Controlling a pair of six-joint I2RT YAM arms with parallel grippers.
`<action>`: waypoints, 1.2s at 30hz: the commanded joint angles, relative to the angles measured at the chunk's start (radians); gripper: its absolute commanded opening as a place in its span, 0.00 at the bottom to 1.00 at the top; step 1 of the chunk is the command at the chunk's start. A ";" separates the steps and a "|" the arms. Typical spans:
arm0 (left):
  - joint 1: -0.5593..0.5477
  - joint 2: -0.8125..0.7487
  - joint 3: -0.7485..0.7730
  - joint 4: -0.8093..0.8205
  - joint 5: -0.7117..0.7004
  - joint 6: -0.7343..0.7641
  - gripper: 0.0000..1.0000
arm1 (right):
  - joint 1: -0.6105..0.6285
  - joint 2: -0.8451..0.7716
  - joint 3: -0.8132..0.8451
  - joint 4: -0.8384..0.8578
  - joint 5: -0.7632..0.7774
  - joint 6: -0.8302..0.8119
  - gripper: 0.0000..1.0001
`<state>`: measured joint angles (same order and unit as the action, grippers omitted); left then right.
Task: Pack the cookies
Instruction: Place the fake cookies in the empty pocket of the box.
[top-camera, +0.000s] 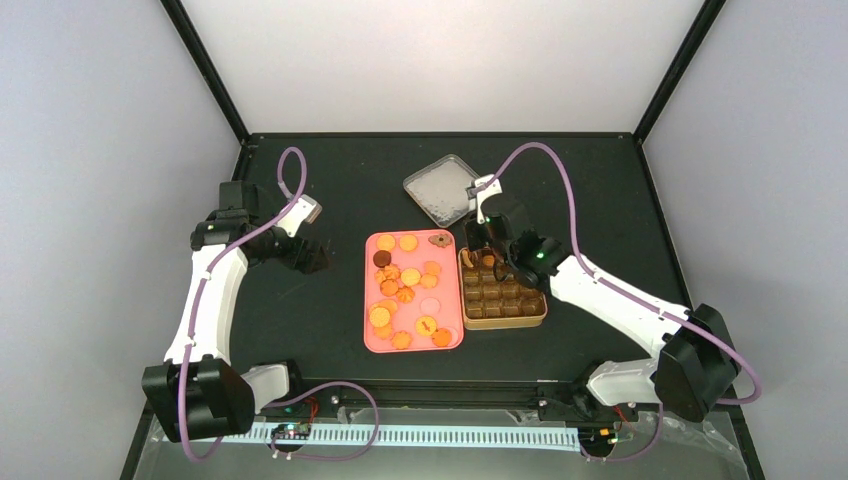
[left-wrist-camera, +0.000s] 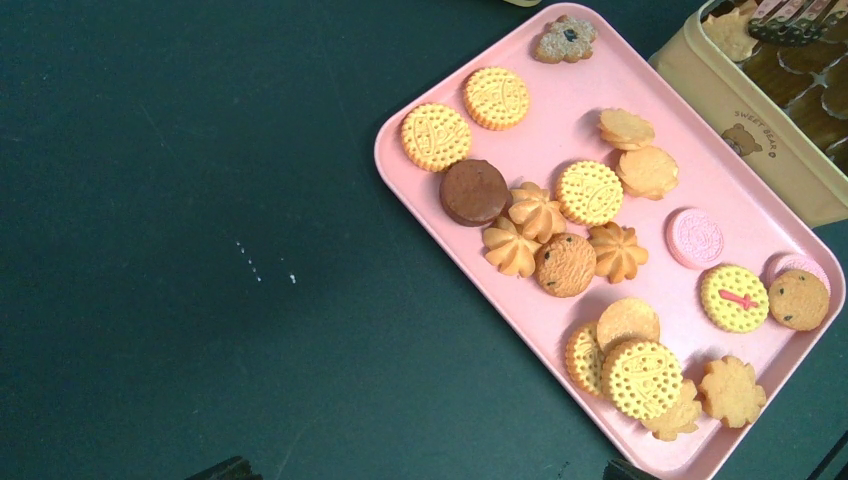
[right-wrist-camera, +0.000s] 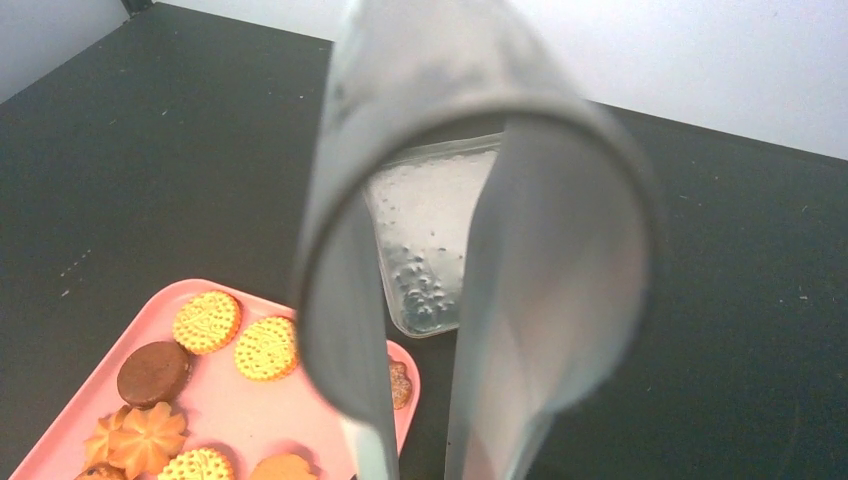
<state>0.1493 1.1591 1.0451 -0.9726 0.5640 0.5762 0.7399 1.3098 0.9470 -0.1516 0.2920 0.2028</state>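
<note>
Several cookies (top-camera: 405, 285) lie loose on a pink tray (top-camera: 368, 300): golden rounds, swirls, a dark brown one (left-wrist-camera: 474, 191) and pink ones (left-wrist-camera: 694, 238). My left gripper (top-camera: 310, 255) hangs open over bare table just left of the tray, its fingertips (left-wrist-camera: 225, 470) at the bottom edge of the left wrist view. My right gripper (top-camera: 487, 245) is shut on metal tongs (right-wrist-camera: 560, 250), whose tips (left-wrist-camera: 795, 18) hover at the far-left corner of the tan tin (top-camera: 500, 322), over a golden cookie (left-wrist-camera: 730, 35) inside it. The tongs' loop fills the right wrist view.
The tin's silver lid (top-camera: 440, 188) lies upside down behind the tray and the tin. The tin (left-wrist-camera: 750, 130) stands right against the tray's right side. Dark table surface stretches left of the tray, and grey walls enclose the table.
</note>
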 joint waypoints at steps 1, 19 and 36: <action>0.010 -0.018 0.038 -0.020 -0.002 0.022 0.92 | -0.012 -0.002 0.027 0.020 -0.012 -0.010 0.18; 0.012 -0.018 0.034 -0.021 -0.005 0.028 0.92 | -0.017 0.056 0.069 0.037 -0.050 -0.010 0.14; 0.011 -0.006 0.034 -0.015 0.010 0.019 0.92 | -0.018 -0.108 -0.004 0.001 -0.072 -0.033 0.01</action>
<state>0.1513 1.1587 1.0451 -0.9726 0.5640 0.5880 0.7269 1.2247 0.9615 -0.1585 0.2443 0.1867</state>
